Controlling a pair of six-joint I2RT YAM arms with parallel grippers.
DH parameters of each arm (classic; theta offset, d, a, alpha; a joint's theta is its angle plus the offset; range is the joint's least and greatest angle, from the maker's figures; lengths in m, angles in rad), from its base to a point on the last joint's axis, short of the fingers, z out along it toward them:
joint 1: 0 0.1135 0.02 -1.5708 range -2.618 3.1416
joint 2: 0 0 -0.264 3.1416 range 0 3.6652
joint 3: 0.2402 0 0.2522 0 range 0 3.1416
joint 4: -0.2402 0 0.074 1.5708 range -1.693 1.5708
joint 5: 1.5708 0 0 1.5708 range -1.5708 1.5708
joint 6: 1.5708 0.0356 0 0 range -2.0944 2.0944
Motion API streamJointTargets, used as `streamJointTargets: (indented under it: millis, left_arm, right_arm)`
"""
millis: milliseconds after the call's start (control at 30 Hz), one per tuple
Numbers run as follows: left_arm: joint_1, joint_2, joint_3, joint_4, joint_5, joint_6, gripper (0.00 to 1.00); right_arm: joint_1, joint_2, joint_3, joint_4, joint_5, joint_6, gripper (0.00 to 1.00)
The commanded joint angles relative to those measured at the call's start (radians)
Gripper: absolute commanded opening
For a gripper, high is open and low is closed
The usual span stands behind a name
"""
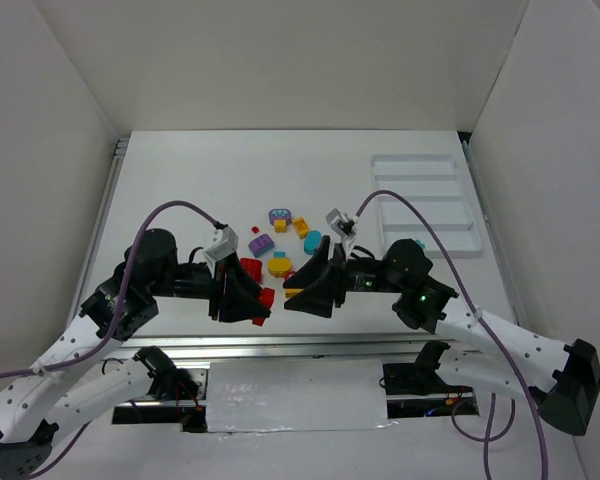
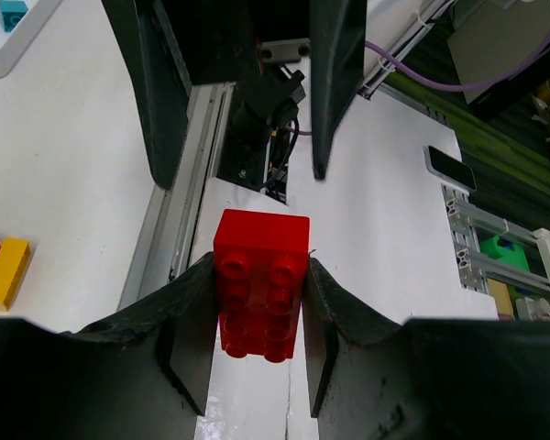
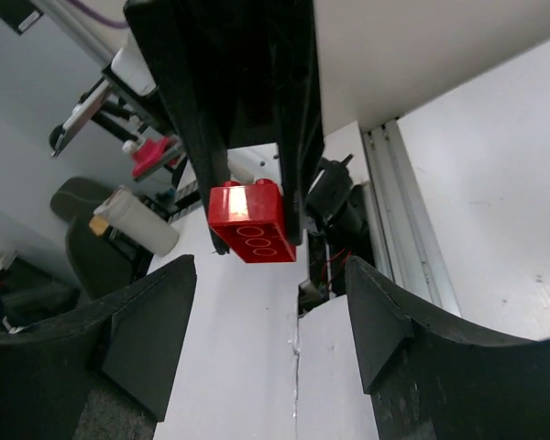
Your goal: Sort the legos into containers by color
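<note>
Black fingers of the left gripper (image 2: 261, 270) fill the bottom of its own wrist view, clamped on a red brick (image 2: 261, 293) by its two long sides, studs towards the lens. Facing it, the right gripper (image 3: 268, 273) hangs with its fingers spread wide and nothing between them; the brick sits just beyond their tips, apart from both.

From above, the two grippers meet nose to nose over the near edge of the table (image 1: 180, 200), and the left one's dark fingers cover part of the brick, but a good part of it shows red. A yellow piece (image 1: 293, 291) peeks out under the right gripper, mostly hidden.

Behind them the loose legos (image 1: 279, 265) lie clustered: purple, yellow, teal, red, some rounded, some block-shaped. Well apart at the far right stands the white tray (image 1: 413, 158), its near end hidden by the right arm. In the left wrist view a teal piece (image 2: 11, 11) is cut off at the top corner, beside a white rim; whether that rim is the tray I cannot tell.
</note>
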Motion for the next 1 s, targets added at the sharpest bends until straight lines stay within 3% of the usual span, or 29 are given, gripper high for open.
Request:
streamJointTargets:
  millis: [0,400,500,633,700,733,800,933,967]
  left_arm:
    - [0.005,0.002,0.0,0.06,0.049,-0.009,0.0]
    - [0.007,-0.01,0.005,0.023,0.029,0.009,0.0]
    - [0.007,-0.013,0.005,0.018,0.028,0.012,0.0]
    - [0.007,-0.017,0.005,0.015,0.015,0.01,0.0]
    - [0.007,-0.017,0.008,0.007,0.003,0.015,0.1]
    - [0.007,-0.016,0.012,0.001,-0.002,0.021,0.21]
    - [0.007,-0.019,0.012,-0.02,-0.076,0.009,0.99]
    - [0.007,-0.014,0.046,-0.106,-0.381,-0.015,1.0]
    - [0.007,-0.017,0.052,-0.13,-0.616,-0.038,0.99]
  right_arm:
    - [0.084,0.028,0.062,0.058,0.084,-0.056,0.73]
    - [0.205,0.101,0.144,0.019,0.181,-0.137,0.6]
    - [0.222,0.121,0.165,0.002,0.19,-0.149,0.37]
    - [0.228,0.137,0.17,-0.004,0.195,-0.157,0.15]
    - [0.227,0.14,0.17,-0.015,0.207,-0.163,0.0]
    - [0.228,0.135,0.167,-0.033,0.241,-0.172,0.0]
    - [0.225,0.12,0.148,-0.057,0.325,-0.188,0.0]
    - [0.181,0.094,0.131,-0.183,0.56,-0.211,0.0]
    - [0.152,0.092,0.127,-0.211,0.603,-0.203,0.0]
